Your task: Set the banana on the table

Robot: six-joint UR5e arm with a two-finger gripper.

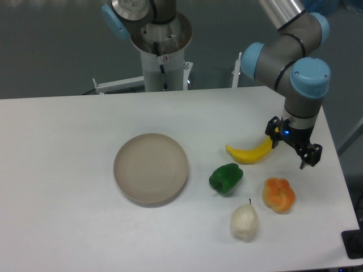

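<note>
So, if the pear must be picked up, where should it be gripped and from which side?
Probably come from above and close across the wide lower body of the pear. It lies on the table with its thin stem pointing up, and the green pepper and orange fruit crowd its upper sides.

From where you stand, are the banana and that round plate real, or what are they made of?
The banana looks like smooth plastic: uniform bright yellow, no blemishes. The plate appears matte beige, maybe ceramic or plastic; the picture leaves that open.
</note>
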